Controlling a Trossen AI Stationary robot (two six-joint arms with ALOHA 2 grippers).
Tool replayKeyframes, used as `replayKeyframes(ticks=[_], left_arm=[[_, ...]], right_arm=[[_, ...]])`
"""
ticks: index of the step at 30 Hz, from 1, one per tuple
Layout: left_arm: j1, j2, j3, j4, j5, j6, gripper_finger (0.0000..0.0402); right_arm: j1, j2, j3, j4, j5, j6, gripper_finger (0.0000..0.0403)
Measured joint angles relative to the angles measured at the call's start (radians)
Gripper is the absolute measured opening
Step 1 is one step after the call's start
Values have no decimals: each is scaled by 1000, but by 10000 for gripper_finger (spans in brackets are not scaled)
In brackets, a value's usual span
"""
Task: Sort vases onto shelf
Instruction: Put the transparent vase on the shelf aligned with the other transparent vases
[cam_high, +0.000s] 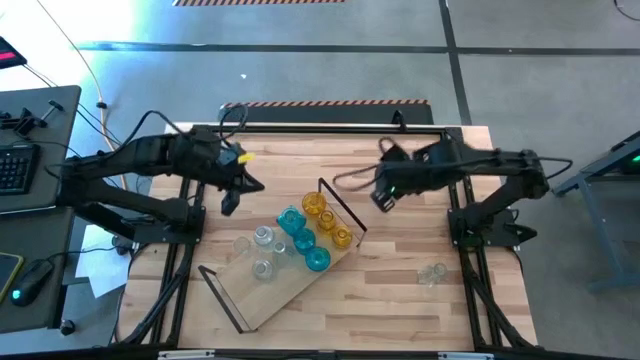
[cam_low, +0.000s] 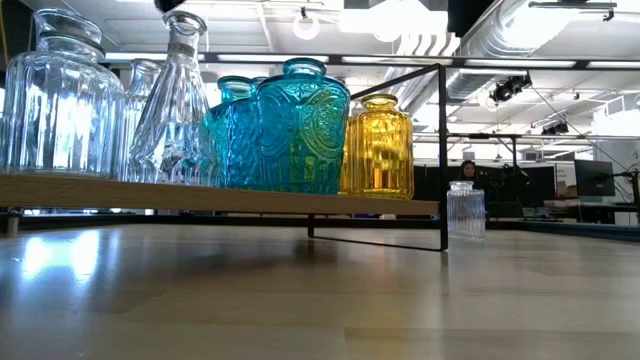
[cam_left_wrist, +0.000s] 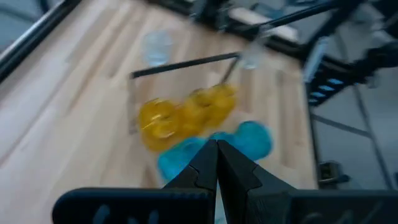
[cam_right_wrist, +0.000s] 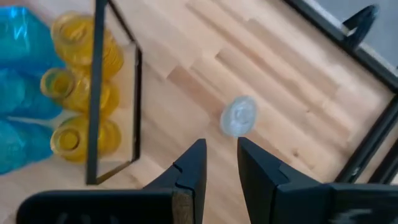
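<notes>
Right gripper (cam_right_wrist: 216, 163) parted, empty; a clear vase (cam_right_wrist: 239, 116) on counter (cam_right_wrist: 298, 93) just ahead. Left gripper (cam_left_wrist: 217, 163) clenched, empty, above the shelf (cam_high: 290, 285); yellow vases (cam_left_wrist: 186, 115), teal vases (cam_left_wrist: 214, 146) below it.

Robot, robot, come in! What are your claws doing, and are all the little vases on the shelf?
Left gripper shut, empty, above the shelf. Right gripper open, empty. Two clear vases off the shelf, on the table. Nothing in the way.
</notes>
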Motion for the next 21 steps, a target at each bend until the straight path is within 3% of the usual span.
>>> replayKeyframes(ticks=[10,15,21], left_arm=[[-219,53,1,278,-12,-53,0],[-295,121,0,357,-24,-107,0],[-413,219,0,511,-228,-174,0]], right_arm=[[-277,-143,0,0,-54,-151,71],[-466,-136,0,13,-163,-319,71],[-683,-69,0,121,-297,-575,71]])
